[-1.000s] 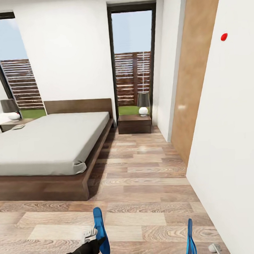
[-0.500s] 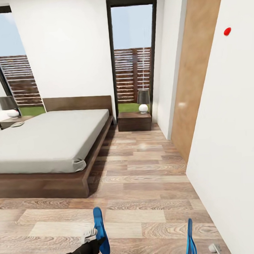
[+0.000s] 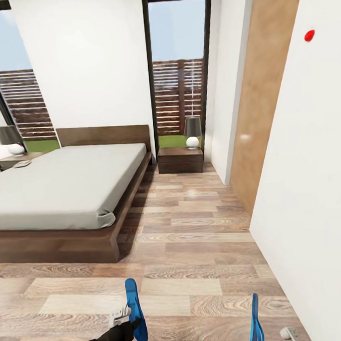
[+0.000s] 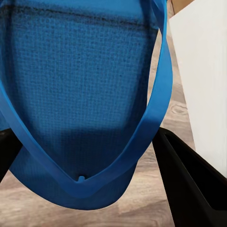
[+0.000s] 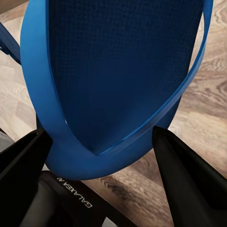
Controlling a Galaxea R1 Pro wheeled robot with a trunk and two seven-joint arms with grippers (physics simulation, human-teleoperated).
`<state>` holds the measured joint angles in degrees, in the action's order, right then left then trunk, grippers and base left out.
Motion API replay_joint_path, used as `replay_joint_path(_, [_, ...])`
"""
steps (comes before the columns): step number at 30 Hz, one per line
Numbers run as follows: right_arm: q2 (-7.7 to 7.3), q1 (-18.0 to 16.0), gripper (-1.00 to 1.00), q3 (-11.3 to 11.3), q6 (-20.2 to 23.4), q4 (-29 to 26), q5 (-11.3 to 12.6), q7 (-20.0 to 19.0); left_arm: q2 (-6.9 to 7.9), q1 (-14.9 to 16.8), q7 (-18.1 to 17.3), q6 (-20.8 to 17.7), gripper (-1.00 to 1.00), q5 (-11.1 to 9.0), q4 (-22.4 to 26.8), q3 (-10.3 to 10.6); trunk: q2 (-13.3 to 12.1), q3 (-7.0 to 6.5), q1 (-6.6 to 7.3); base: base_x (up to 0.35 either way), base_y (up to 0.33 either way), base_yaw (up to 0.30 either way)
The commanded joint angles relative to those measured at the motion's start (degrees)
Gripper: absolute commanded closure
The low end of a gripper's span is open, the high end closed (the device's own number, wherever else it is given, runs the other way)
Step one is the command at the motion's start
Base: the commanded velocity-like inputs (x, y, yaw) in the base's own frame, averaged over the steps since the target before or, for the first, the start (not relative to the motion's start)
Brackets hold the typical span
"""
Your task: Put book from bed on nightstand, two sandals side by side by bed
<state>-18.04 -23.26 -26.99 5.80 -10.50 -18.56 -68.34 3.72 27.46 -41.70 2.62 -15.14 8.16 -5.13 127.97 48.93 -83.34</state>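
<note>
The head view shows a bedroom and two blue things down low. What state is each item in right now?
Left sandal: held on edge in the left hand.
Right sandal: held on edge in the right hand.
Bed: mattress bare.
Wooden door: closed.
Nightstand: drawers shut, lamp on top.

Two bright blue flat flip-flop sandals, one at lower centre-left (image 3: 135, 312), one at the lower right edge (image 3: 255, 323). One large bed with dark-brown wooden frame and pale-grey mattress (image 3: 61, 188) at left. Two low dark-brown wooden nightstands: one at centre (image 3: 180, 160), one at the far left edge (image 3: 12, 161). Two dark-shaded table lamps with white round bases (image 3: 192, 132) (image 3: 11, 140). Two tall black-framed windows (image 3: 179, 65) (image 3: 10, 79). One light-brown wooden door (image 3: 259, 101) at upper right
</note>
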Motion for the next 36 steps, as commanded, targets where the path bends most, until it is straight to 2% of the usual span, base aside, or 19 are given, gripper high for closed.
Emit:
replay_joint_path(1, [0.01,-0.03,1.00,-0.51,0.61,-0.05,-0.33,-0.31,0.00,0.05,-0.32,0.24,1.00,0.46,-0.08,-0.49,0.02,0.08,0.01,0.000,0.000,0.000])
replay_joint_path(36, [0.01,-0.03,1.00,-0.52,0.57,-0.05,-0.33,-0.32,0.02,0.05,-0.40,0.22,1.00,0.46,-0.08,-0.49,0.02,2.96,0.01,0.000,0.000,0.000])
